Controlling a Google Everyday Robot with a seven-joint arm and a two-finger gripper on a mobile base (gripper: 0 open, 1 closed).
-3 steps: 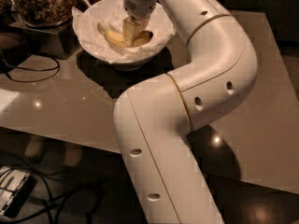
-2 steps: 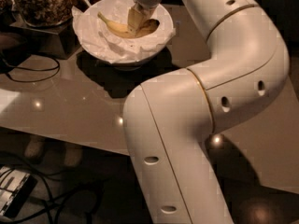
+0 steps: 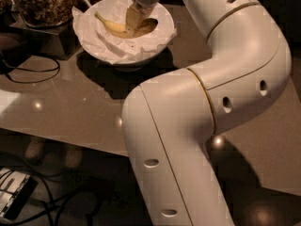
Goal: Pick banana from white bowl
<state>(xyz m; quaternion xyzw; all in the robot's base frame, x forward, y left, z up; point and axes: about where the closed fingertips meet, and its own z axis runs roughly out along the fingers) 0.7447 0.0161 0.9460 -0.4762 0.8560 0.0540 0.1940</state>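
Starting to lift out of the white bowl (image 3: pixel 126 62) at the top centre of the frame, with the hand (image 3: pixel 135 21) planted on the middle of the banana (image 3: pixel 113 28). Already closed on the fruit. Held curved just above the crumpled paper (image 3: pixel 101 48) inside the bowl, stem tip pointing to the upper left, other end running under the hand toward the right.

Judged as the start of the lift, just after the grasp. To do it well:

- Keep hold across the thick middle, not near the stem, to avoid tipping on the way up.
- Squeeze lightly; probably soft, going by the brownish patches.
- Rise straight up until clear of the rim before swinging aside.
- Watch for the paper catching and coming along, or tugging the bowl.
- Keep off the glass jar of nuts (image 3: pixel 40 4) in the upper left corner, close beside the bowl on a dark block (image 3: pixel 44 37).

Resting on a glossy grey-brown bench (image 3: pixel 70 107), dotted with small bright reflections, in dim light. Looping across its left side, a thin dark cable (image 3: pixel 29 73). Filling the right and centre of the frame, the bulky white arm (image 3: pixel 202 107). Below the bench's near edge, at the lower left, a dark floor with more cables and a pale boxy device (image 3: pixel 13 197).
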